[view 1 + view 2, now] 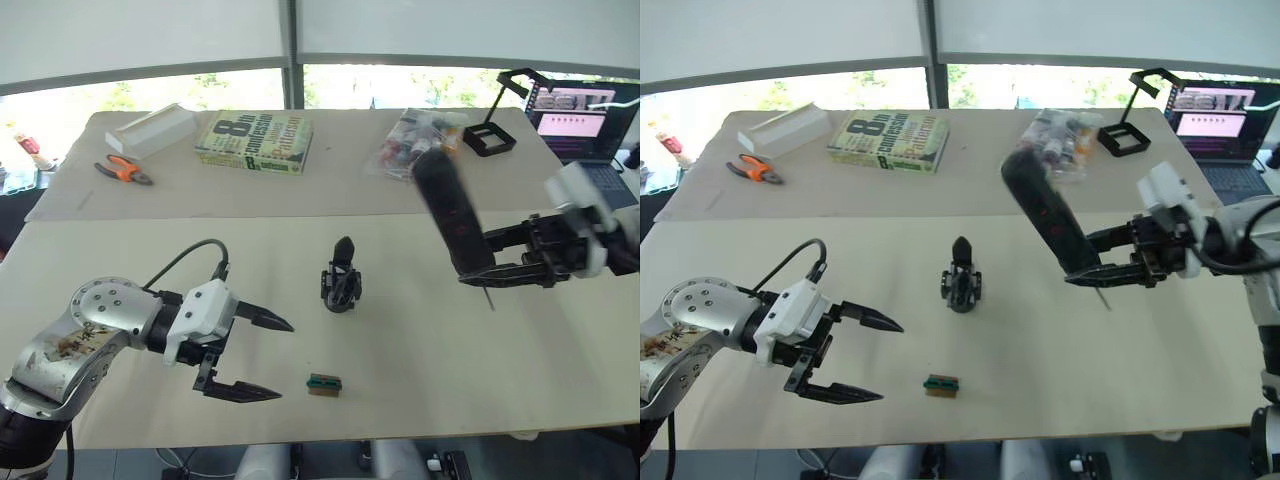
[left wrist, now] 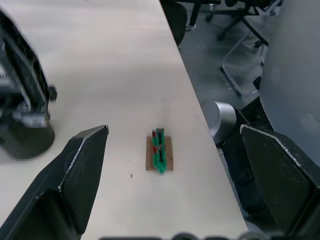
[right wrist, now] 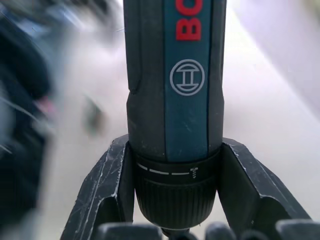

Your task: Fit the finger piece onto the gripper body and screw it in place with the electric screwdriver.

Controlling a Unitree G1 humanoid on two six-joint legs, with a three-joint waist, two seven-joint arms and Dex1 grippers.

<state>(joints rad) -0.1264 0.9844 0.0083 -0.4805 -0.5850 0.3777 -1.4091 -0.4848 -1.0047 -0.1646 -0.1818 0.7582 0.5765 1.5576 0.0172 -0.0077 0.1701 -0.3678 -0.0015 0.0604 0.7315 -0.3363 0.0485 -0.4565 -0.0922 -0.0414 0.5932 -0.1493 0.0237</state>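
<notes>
right gripper [image 1: 497,268] clamps the thick black cylindrical electric screwdriver [image 1: 449,217] aloft, right of the small black plastic gripper body [image 1: 340,278] standing mid-table. left gripper [image 1: 262,357] gapes wide, empty. finger piece already on the body, screwing apparently not yet begun.

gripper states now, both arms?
Left gripper: open, holding nothing.
Right gripper: shut on the screwdriver, held off the table.

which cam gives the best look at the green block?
Left wrist view: the green block lies sharp on the table between the open jaws of the left gripper, so its brown base is plain. Both eye views show it small, near the table's front edge. In the right wrist view I cannot make it out.
</notes>
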